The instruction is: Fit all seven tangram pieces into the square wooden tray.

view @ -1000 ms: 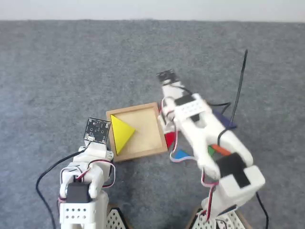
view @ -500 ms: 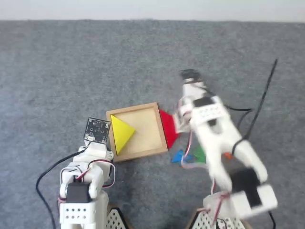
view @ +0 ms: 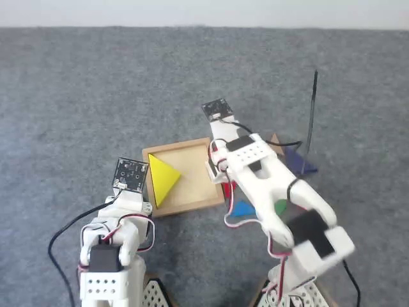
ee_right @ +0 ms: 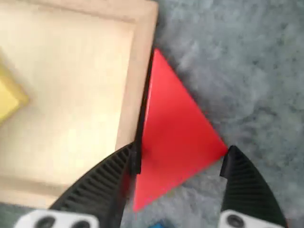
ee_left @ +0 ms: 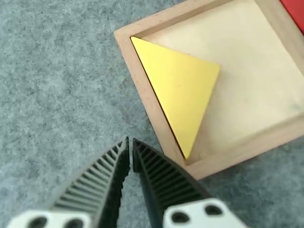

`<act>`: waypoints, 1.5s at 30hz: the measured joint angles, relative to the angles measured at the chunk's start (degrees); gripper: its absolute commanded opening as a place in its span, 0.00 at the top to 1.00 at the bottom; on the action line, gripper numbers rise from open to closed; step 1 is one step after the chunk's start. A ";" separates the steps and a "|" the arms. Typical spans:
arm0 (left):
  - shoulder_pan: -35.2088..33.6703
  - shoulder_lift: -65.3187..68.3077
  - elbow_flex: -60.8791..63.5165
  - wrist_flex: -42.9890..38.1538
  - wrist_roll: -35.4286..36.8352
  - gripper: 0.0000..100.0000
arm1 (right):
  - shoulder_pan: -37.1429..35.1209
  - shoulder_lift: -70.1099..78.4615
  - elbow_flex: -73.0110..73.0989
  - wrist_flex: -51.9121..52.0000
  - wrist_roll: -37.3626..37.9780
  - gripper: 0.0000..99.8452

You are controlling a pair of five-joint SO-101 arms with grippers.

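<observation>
Yellow triangle [ee_left: 183, 90]: inside tray [ee_left: 237, 151].
Red triangle [ee_right: 175, 133]: against tray's outside.
Right gripper [ee_right: 181, 156]: spread astride it; touching, we think.
Left gripper [ee_left: 129, 145]: pressed together.

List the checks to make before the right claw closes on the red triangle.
1. Right claw open: ok; a finger stands on either side of the red triangle.
2. Red triangle clear of the wooden tray: cannot tell; its long edge lies tight along the tray's outer wall.
3. Room in the tray: ok; the yellow triangle lies along one wall, and the rest of the floor is bare.
4. Left claw out of the way: ok; it is shut, over the carpet outside the tray.
</observation>
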 measured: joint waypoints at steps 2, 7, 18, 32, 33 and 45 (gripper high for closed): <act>0.00 0.00 0.00 0.00 0.00 0.99 | 0.00 2.64 -2.11 0.62 0.00 0.72; 0.00 0.00 0.00 0.00 0.00 0.99 | 0.35 6.77 -7.47 4.75 0.00 0.72; 0.00 0.00 0.00 0.00 0.00 0.99 | 1.67 9.05 -10.29 5.36 6.86 0.72; 0.00 0.00 0.00 0.00 0.00 0.99 | 2.46 9.05 -10.73 5.89 9.49 0.84; 0.00 0.00 0.00 0.00 0.00 0.99 | 2.46 9.05 -10.73 6.07 9.49 0.84; 0.00 0.00 0.00 0.00 0.00 0.99 | -0.26 -0.97 -9.05 11.69 7.30 0.84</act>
